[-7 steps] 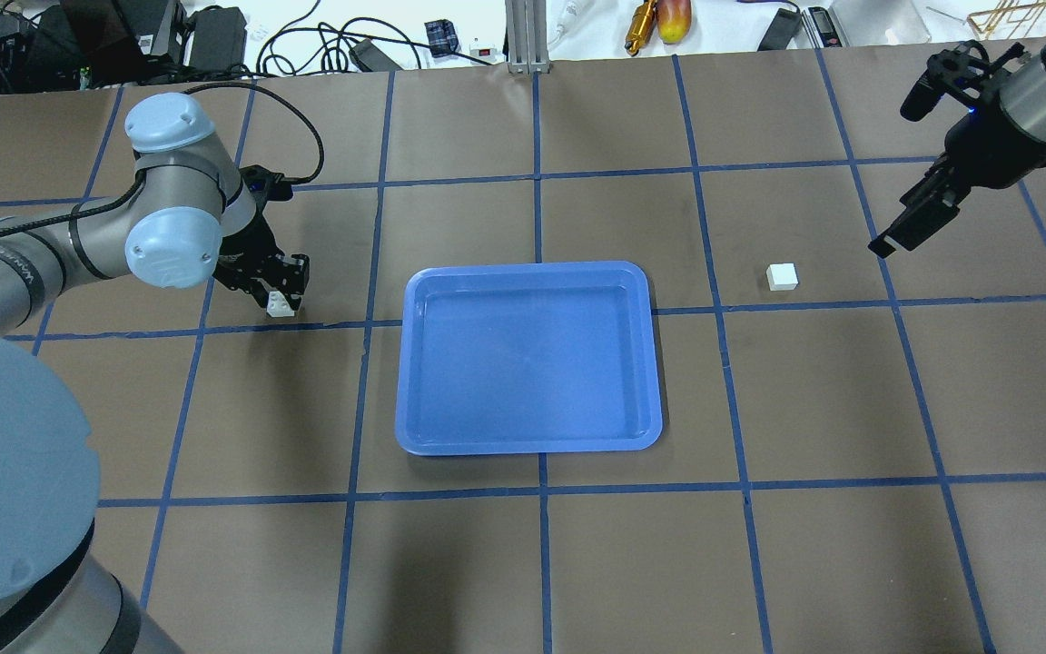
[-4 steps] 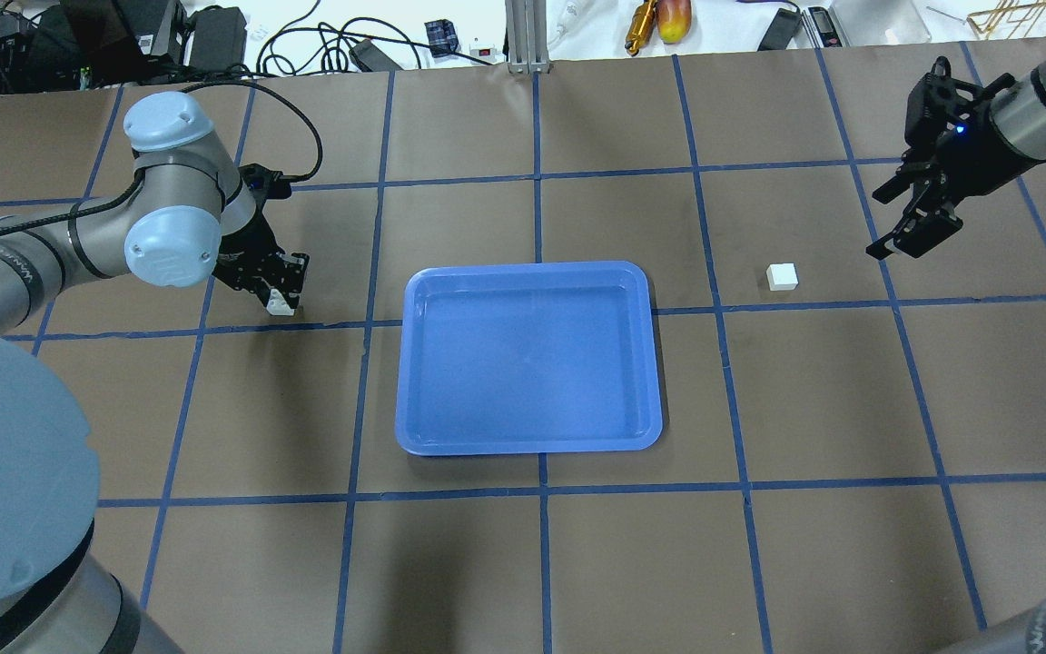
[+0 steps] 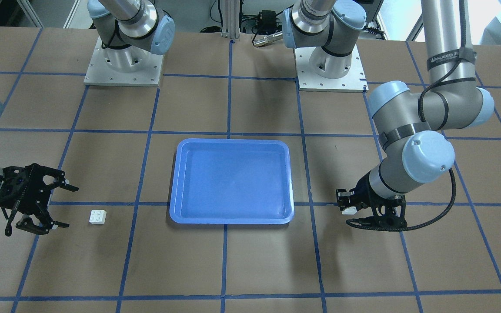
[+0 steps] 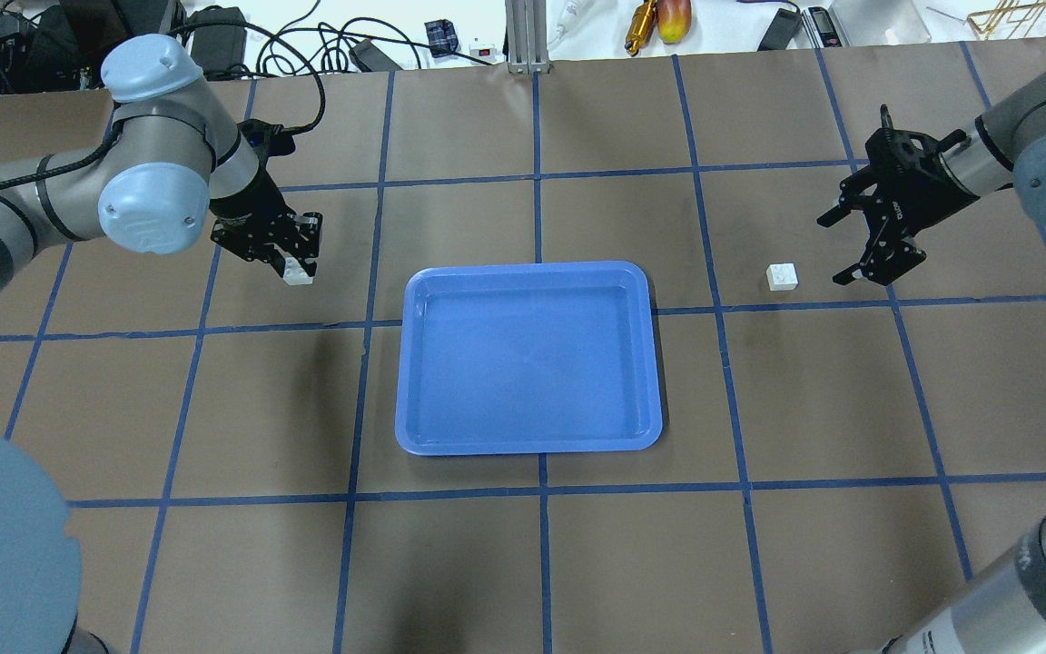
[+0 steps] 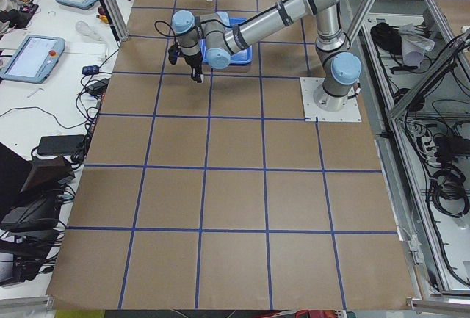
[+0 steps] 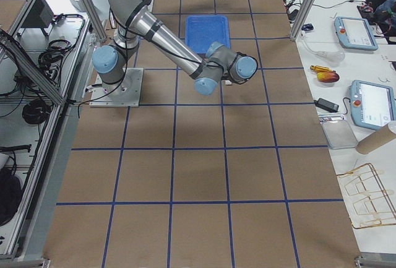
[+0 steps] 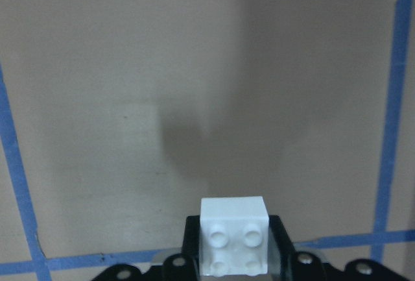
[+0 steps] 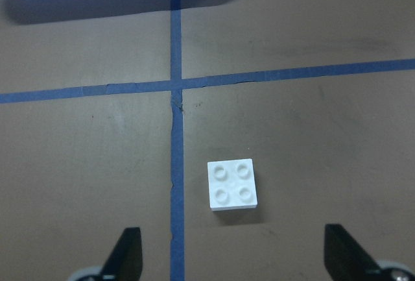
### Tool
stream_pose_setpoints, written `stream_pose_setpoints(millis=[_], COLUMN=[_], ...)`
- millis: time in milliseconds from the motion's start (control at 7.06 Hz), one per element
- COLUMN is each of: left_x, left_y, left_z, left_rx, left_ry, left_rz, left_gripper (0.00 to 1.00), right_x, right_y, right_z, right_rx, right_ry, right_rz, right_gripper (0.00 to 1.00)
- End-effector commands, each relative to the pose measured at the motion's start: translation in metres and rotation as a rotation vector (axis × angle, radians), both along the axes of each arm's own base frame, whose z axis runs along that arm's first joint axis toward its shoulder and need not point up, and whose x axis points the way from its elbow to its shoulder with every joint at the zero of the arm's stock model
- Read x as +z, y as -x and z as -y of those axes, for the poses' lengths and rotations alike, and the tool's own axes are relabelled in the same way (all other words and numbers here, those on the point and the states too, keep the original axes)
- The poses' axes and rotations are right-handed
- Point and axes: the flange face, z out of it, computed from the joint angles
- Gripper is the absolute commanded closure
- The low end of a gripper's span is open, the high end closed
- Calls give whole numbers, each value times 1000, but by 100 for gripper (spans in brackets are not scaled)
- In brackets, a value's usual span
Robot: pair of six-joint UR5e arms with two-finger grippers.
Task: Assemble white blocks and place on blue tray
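Left gripper (image 4: 297, 266) is clamped on one block (image 4: 299, 273) left of the tray (image 4: 527, 448). Right gripper (image 4: 829, 252) hangs spread by the other block (image 4: 782, 276), right of it. Joining and placing remain.

The blue tray (image 4: 527, 447) is glossy, smooth plastic that catches soft reflections. The white blocks (image 8: 233, 185) are smooth moulded plastic with a faint sheen. The bench (image 4: 850, 409) wears a matt brown, paper-like sheet crossed by blue tape (image 8: 175, 67), wrinkled and cracked in places. The arm tubes (image 3: 444, 26) are satin grey metal and their joint caps (image 3: 429, 156) pale blue plastic. The right gripper (image 4: 830, 252) is matt black.
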Motion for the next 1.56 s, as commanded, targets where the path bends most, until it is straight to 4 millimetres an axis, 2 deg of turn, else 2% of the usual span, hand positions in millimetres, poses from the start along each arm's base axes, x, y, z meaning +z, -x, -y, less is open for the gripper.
stream_pose_setpoints(millis=[0,142,283,425,566,708,991,1274,1416], left_x=[28,29,10,-9,-14,-33,-62,-69,-73], left_y=[112,158,191,212,237,259,266,265,266], left_z=[-35,-50,-60,-73,-85,-99,-107,-111,-111], left_rx=[-56,-51,3,19,58,59,58,58,69], left_ry=[24,28,5,-31,-10,-22,-13,-6,-13], left_rz=[1,0,14,31,25,38,34,32,30], left_gripper=[76,76,76,76,76,76,76,75,74], right_x=[-33,-36,-38,-45,-48,-50,-49,-50,-49], right_y=[-5,-6,-8,-11,-13,-13,-19,-19,-19], right_z=[4,3,2,3,4,3,5,5,5], right_rx=[44,34,20,15,18,18,32,33,31], right_ry=[-6,-25,-42,-58,-60,-65,-58,-57,-55], right_rz=[57,62,64,68,68,71,66,64,63], right_gripper=[0,0,0,0,0,3,8,15,25])
